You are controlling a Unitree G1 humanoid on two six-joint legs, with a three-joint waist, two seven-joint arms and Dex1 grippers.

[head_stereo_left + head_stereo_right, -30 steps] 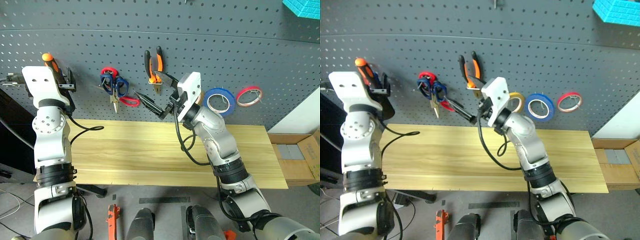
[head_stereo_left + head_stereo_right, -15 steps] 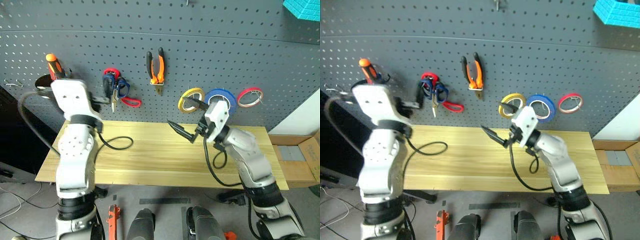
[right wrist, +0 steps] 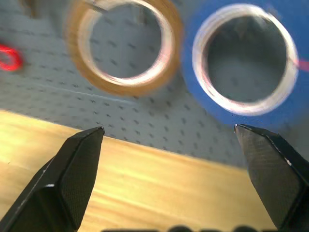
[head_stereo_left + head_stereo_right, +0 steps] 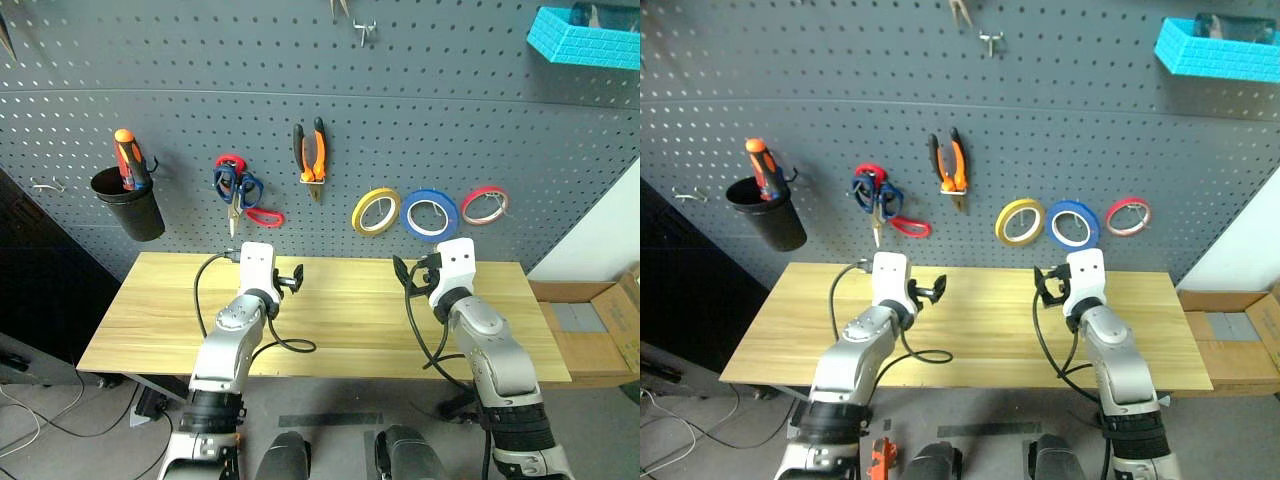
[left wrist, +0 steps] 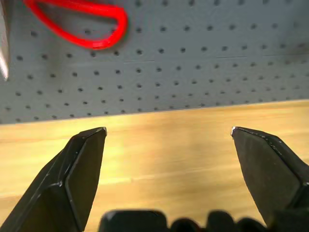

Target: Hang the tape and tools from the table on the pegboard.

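Observation:
On the dark grey pegboard (image 4: 480,120) hang the yellow tape (image 4: 376,211), the orange-and-black pliers (image 4: 313,150) and the dark blue scissors (image 4: 237,187). The orange-handled screwdriver (image 4: 125,160) stands in a black cup (image 4: 135,208) on the board. Both arms are low over the pale wood table (image 4: 150,320). My left gripper (image 5: 169,130) is open and empty, pointing at the board below the scissors. My right gripper (image 3: 169,128) is open and empty too, facing the yellow tape (image 3: 123,46).
A blue tape ring (image 4: 431,214) and a red one (image 4: 484,205) hang right of the yellow tape. Red-handled scissors (image 4: 262,215) hang by the blue ones. A turquoise bin (image 4: 585,35) sits high on the right. Black cables (image 4: 290,345) hang from the arms over the table. A cardboard box (image 4: 600,320) stands right of it.
Both arms dropped from the pegboard to low over the table, the left leaving the cup area, the right leaving the yellow tape. The camera view shifted as well.

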